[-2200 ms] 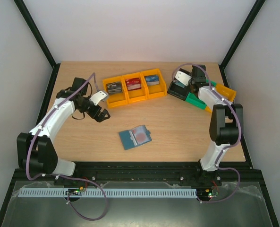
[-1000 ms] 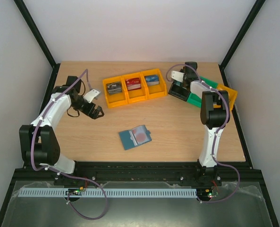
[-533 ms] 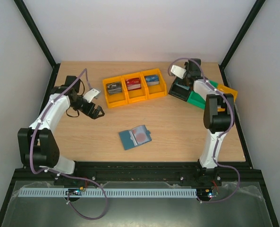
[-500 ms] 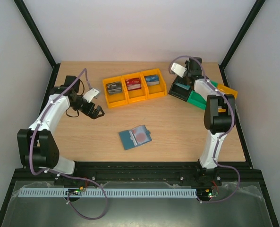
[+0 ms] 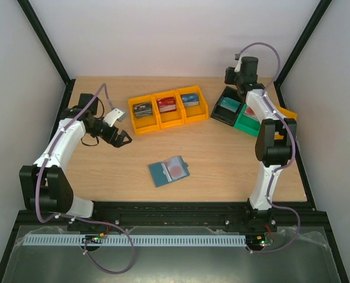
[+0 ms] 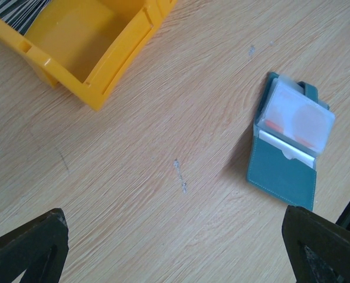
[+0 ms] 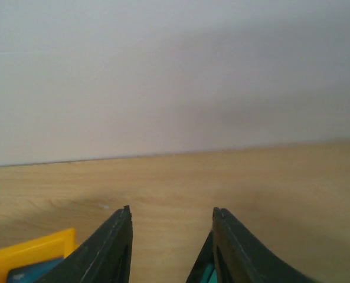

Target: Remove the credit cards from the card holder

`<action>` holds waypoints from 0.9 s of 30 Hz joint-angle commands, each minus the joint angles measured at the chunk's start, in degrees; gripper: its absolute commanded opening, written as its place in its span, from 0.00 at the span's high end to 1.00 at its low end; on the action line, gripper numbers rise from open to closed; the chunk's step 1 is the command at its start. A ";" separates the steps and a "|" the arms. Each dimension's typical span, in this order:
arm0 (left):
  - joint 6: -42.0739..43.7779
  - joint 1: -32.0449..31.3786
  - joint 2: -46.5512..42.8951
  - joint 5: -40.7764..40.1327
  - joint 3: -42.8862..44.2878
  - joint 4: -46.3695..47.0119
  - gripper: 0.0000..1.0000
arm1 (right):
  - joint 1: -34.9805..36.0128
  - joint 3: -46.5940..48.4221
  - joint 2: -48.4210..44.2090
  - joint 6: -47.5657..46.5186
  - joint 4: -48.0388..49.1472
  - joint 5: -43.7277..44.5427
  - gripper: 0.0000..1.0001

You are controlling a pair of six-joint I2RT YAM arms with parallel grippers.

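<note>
The teal card holder (image 5: 169, 171) lies open on the table's near middle, also in the left wrist view (image 6: 284, 171). A red-and-white credit card (image 6: 297, 118) shows through its clear sleeve (image 5: 176, 168). My left gripper (image 5: 123, 140) is open and empty, left of and beyond the holder; in its own view (image 6: 173, 213) only bare wood lies between the fingers. My right gripper (image 5: 230, 75) is raised at the back right, above the black bin. In its own view (image 7: 170, 215) it is open, empty and faces the back wall.
Three joined yellow bins (image 5: 163, 121) holding cards stand at the back middle; one corner shows in the left wrist view (image 6: 98, 76). A black bin (image 5: 219, 117) with a teal card, a green bin (image 5: 243, 126) and a yellow bin (image 5: 285, 112) stand at the back right.
My right gripper has risen from over the black bin and swung toward the back wall. My left gripper shifted slightly left early on, then held still. The card holder has not moved.
</note>
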 commanded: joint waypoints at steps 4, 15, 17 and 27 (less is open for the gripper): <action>0.28 0.32 0.11 3.61 0.63 -0.41 0.00 | -0.28 -1.16 0.90 11.18 -11.23 8.70 0.73; -0.29 0.58 -1.56 -1.61 -1.78 0.86 0.01 | -0.94 10.17 13.47 12.68 -20.35 12.41 0.85; -0.54 0.59 -0.94 -1.71 -1.53 0.86 0.01 | -0.92 11.25 14.73 12.78 -20.69 12.39 0.89; -0.52 0.68 0.34 -1.89 -1.31 0.77 0.01 | -0.90 11.52 19.67 14.15 -20.88 11.20 0.93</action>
